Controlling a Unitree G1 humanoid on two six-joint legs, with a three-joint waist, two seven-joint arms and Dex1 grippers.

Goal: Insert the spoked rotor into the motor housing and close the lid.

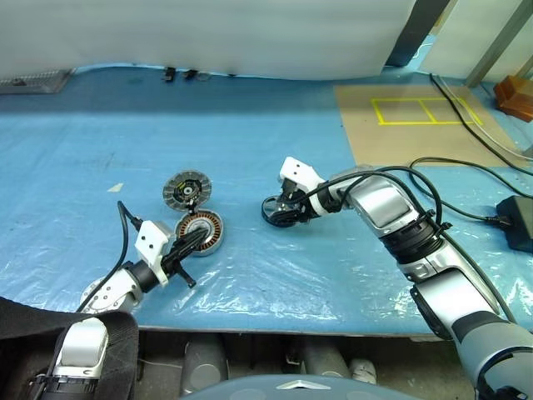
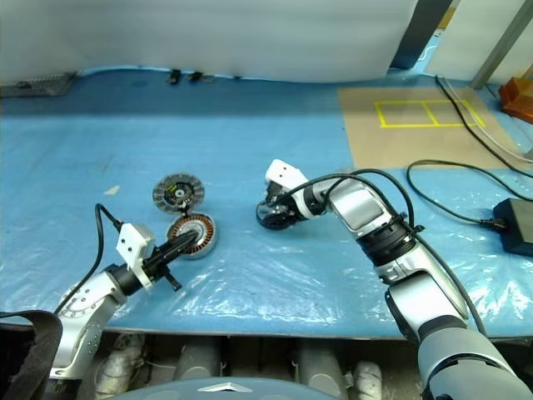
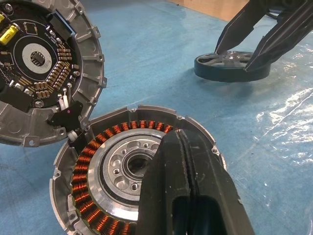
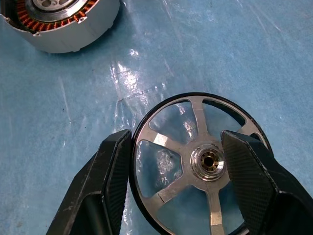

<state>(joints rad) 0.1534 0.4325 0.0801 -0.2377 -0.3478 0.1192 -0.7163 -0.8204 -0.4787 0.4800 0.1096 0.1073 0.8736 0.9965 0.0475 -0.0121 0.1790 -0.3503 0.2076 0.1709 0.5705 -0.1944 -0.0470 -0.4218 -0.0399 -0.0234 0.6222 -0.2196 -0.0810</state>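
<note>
The spoked rotor (image 4: 195,161), shiny silver with a dark rim, sits low over the blue sheet at mid-table (image 1: 279,212). My right gripper (image 4: 176,137) is part open at it, one finger against the outside of the rim and the other beside the hub. Whether the rotor is off the sheet I cannot tell. To its left lies the motor housing (image 1: 206,225), copper windings up (image 3: 93,161). My left gripper (image 3: 178,134) is shut and empty, its tips over the housing's middle. The lid (image 1: 186,192) lies flat behind the housing, touching it, circuit-board face up (image 3: 90,63).
A brown board (image 1: 416,125) with yellow tape lies at the back right. Black cables (image 1: 466,167) and a power brick (image 1: 516,221) cross the right side. Small dark parts (image 1: 183,75) sit at the far edge by the white curtain. The table's front edge (image 1: 291,321) runs just below the arms.
</note>
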